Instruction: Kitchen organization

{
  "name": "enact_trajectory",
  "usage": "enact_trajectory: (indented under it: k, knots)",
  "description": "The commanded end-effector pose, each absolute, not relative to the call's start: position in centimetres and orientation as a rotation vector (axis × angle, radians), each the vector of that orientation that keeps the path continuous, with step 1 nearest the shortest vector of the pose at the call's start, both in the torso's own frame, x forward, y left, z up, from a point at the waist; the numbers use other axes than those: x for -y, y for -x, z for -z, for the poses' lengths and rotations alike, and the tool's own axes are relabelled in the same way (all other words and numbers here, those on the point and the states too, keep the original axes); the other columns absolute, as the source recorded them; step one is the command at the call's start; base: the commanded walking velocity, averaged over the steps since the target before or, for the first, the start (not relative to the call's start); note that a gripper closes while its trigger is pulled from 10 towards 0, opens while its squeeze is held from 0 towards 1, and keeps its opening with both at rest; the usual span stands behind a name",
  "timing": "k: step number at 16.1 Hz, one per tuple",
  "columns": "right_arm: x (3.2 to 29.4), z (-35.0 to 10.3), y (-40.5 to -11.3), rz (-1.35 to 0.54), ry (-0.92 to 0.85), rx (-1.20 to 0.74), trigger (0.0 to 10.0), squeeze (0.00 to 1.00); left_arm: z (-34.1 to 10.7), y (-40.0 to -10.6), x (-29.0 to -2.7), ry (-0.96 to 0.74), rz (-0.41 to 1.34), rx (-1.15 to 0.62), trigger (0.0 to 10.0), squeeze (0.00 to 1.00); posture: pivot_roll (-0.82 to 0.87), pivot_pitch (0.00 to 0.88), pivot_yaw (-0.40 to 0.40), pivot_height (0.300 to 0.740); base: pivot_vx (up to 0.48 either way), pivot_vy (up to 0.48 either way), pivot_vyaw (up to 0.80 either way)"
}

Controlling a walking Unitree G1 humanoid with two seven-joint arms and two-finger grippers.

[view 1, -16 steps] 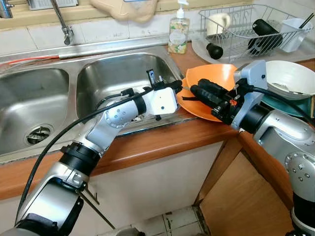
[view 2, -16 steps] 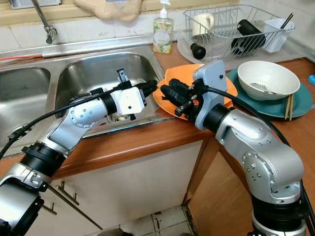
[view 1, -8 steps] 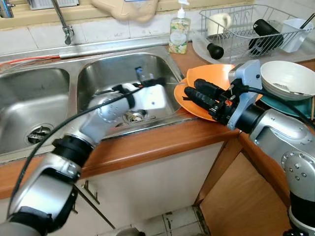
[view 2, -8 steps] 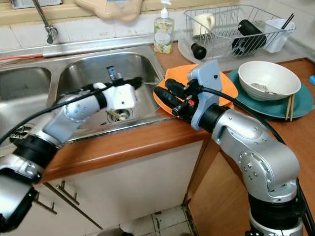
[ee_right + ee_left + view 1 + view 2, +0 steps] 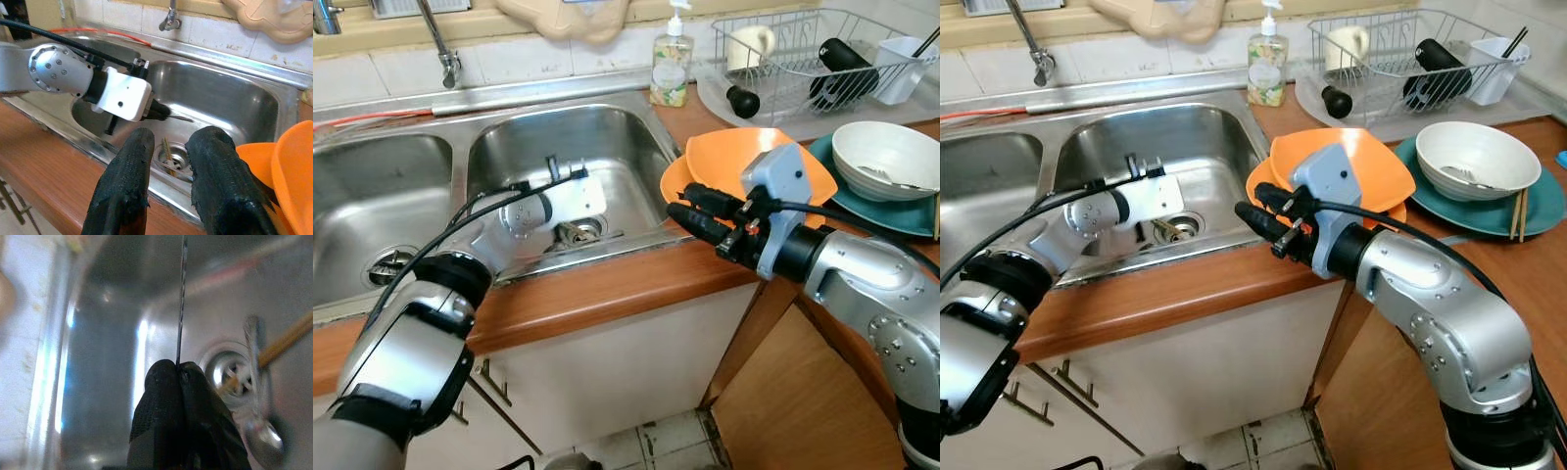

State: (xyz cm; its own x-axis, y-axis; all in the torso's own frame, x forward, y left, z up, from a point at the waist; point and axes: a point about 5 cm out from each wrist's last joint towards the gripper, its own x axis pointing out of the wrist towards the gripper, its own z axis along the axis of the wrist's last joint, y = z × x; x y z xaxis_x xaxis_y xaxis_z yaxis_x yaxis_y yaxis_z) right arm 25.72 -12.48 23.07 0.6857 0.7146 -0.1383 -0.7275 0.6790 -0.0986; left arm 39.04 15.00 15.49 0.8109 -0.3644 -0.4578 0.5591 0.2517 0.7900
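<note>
The left gripper (image 5: 178, 377), closed on a thin utensil (image 5: 182, 298), is hovering over the sink (image 5: 607, 137) drain (image 5: 230, 369); the next move is probably releasing it there. The right gripper (image 5: 168, 161) is waiting slightly open and empty beside the orange plates (image 5: 744, 157).

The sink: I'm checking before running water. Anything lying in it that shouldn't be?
Yes. A spoon and a chopstick lie across the drain of the right sink, where they could block it. The left pincer, shut on a thin metal utensil, is down in that sink.

arms: silver, screw-studded joints | wrists: white housings | cables: black | tool fingers (image 5: 122, 196): black, textured
</note>
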Motion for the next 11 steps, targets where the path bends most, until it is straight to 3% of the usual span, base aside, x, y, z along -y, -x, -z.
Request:
enact_trajectory:
  k: [1,2,3,10,11]
  knots:
    - [12.3,-23.2,-25.5,-0.824,0.167,-0.084,10.0,0.00,-16.1,-39.5,-15.3,-1.159,0.610,-0.225,10.0,0.00,-0.07,0.000,0.060,0.740,0.000,0.000,0.00]
    - [12.3,-23.2,-25.5,-0.822,0.168,-0.084,10.0,0.00,-16.1,-39.6,-15.5,-1.155,0.601,-0.241,10.0,0.00,-0.07,0.000,0.060,0.740,0.000,0.000,0.00]
    - [12.3,-23.2,-25.6,-0.810,0.168,-0.083,10.0,0.00,-15.5,-39.5,-15.7,-1.126,0.607,-0.298,10.0,1.00,-0.07,0.000,0.063,0.740,0.000,0.000,0.00]
    - [15.0,-23.9,-28.0,-0.525,0.118,-0.110,10.0,0.00,-14.9,-39.5,-15.9,-1.037,0.594,-0.332,10.0,1.00,-0.07,0.000,0.060,0.740,0.000,0.000,0.00]
    - [16.1,-24.1,-28.6,-0.449,0.085,-0.125,10.0,0.22,-15.2,-39.6,-15.9,-0.997,0.577,-0.309,10.0,1.00,-0.07,0.000,0.060,0.740,0.000,0.000,0.00]
